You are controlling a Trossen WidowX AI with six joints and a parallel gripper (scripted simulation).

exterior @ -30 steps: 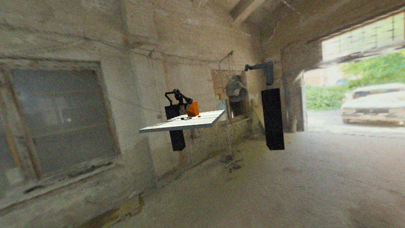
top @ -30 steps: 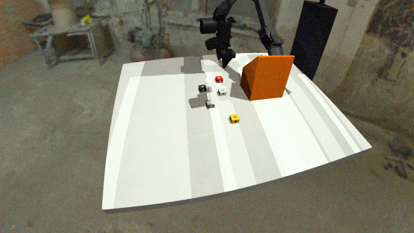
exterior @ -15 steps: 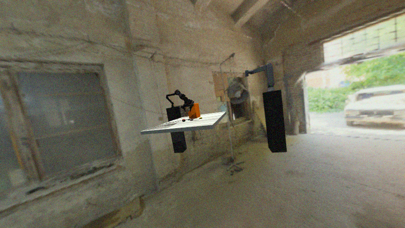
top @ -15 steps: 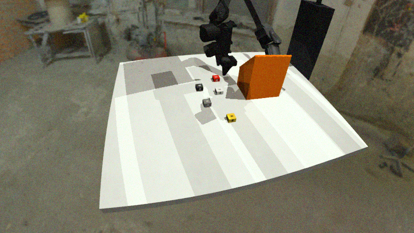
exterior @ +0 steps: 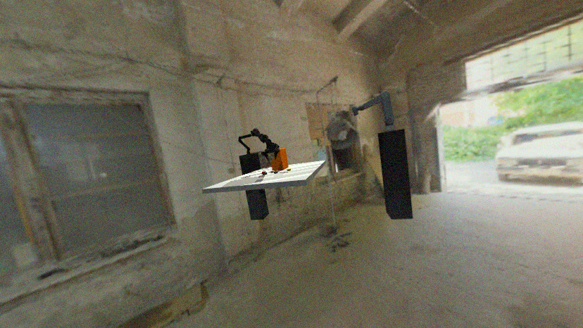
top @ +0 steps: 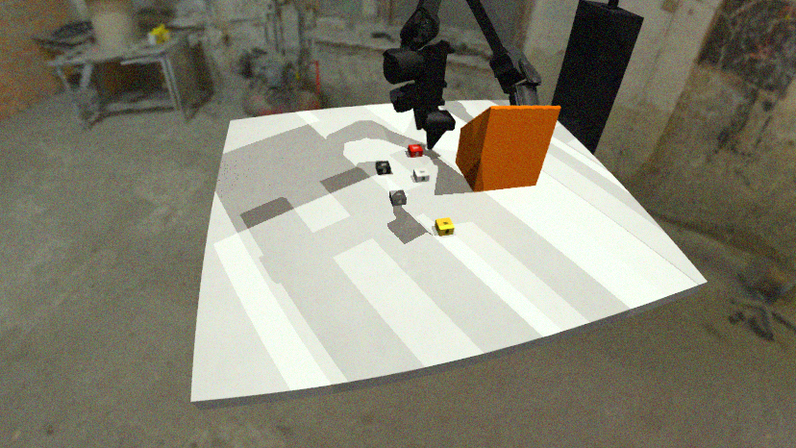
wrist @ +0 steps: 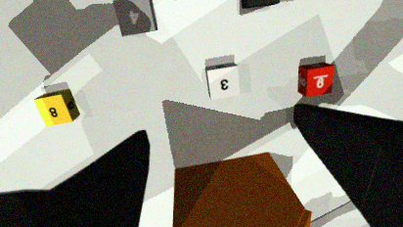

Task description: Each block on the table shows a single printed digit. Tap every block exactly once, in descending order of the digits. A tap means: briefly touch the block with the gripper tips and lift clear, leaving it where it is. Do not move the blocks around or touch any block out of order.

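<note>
My gripper (top: 430,143) (wrist: 222,124) is open and empty, above the table near the red block and the orange box. The red block (top: 414,150) (exterior: 263,173) (wrist: 320,80) has a barred digit, 6 or 9; I cannot tell which. It is close to the right fingertip in the wrist view. The yellow block (top: 444,227) (exterior: 289,169) (wrist: 54,111) shows 8, and the white block (top: 421,175) (wrist: 224,82) shows 3. The grey block (top: 397,197) (wrist: 134,19) shows 4. The black block (top: 383,167) (wrist: 259,2) is cut off in the wrist view; its digit is unreadable.
A tall orange box (top: 514,147) (exterior: 280,159) (wrist: 235,193) stands on the white table (top: 311,334) (exterior: 293,179), to the right of the blocks in the top view. Its top reaches between the fingers in the wrist view. Shadows cross the table. Another arm (exterior: 385,106) stands away from the table.
</note>
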